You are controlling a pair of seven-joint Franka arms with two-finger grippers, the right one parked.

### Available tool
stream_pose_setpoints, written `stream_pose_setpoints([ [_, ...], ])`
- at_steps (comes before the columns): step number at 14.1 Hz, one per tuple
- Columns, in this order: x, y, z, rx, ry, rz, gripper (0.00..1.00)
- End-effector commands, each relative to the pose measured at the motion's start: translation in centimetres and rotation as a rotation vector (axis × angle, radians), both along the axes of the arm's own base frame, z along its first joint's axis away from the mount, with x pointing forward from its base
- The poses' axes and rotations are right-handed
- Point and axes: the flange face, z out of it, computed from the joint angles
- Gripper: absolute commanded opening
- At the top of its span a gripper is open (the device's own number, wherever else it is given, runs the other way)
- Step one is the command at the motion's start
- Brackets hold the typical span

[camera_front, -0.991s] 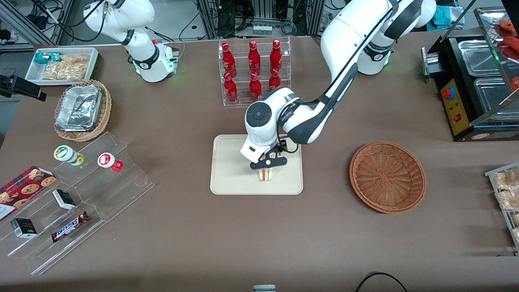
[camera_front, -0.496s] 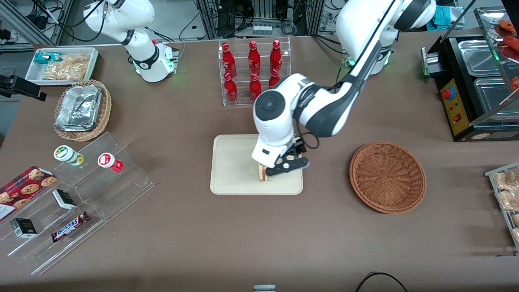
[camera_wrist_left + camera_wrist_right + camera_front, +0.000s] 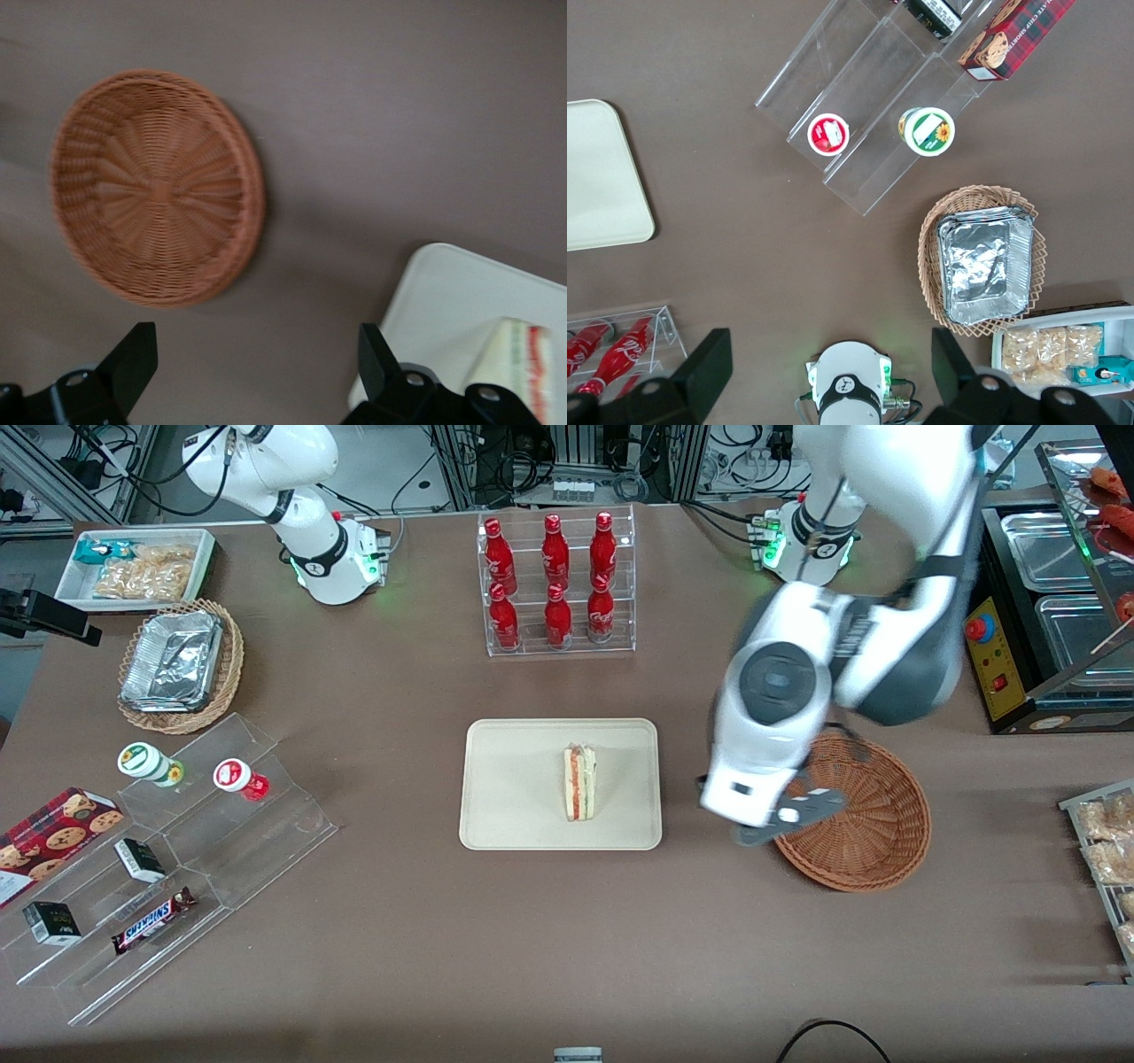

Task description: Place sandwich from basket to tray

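The sandwich (image 3: 580, 784) stands on its edge on the cream tray (image 3: 505, 779), its red and green filling facing up. It also shows in the left wrist view as the sandwich (image 3: 523, 354) on the tray (image 3: 443, 292). The reddish-brown basket (image 3: 873, 815) holds nothing, and the working arm covers part of its rim. My gripper (image 3: 787, 821) hangs high above the table between the tray and the basket (image 3: 155, 186), by the basket's rim. The gripper (image 3: 255, 341) is open, and only bare tabletop shows between its fingers (image 3: 137, 350).
A clear rack of red bottles (image 3: 556, 584) stands farther from the front camera than the tray. Toward the parked arm's end are a stepped acrylic stand with snacks (image 3: 177, 841), a tan wicker basket with foil containers (image 3: 182, 664) and a white bin (image 3: 137, 567). A black warmer (image 3: 1036, 602) sits at the working arm's end.
The gripper, which stood over the sandwich on the tray, has let it go, risen and swung toward the basket. The sandwich stays on the tray.
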Motion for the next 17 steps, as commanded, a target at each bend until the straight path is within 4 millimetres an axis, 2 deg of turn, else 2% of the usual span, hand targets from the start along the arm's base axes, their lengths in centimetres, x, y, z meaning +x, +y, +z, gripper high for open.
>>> stream_pose_setpoints([
  [1, -0.4, 7.4, 2.7, -0.035, 0.072, -0.022, 1.0],
  [3, -0.2, 12.3, 3.9, -0.045, 0.11, -0.049, 1.0],
  [5, -0.5, 16.4, 5.1, -0.053, 0.148, -0.063, 1.0],
  [7, -1.3, 19.2, 6.2, -0.081, 0.19, -0.087, 1.0],
  [9, -2.5, 21.6, 8.3, -0.148, 0.197, -0.05, 1.0],
  [13, -5.1, 21.2, 11.2, -0.185, 0.197, -0.054, 1.0],
  [17, -6.6, 18.8, 13.7, -0.187, 0.156, -0.08, 1.0],
])
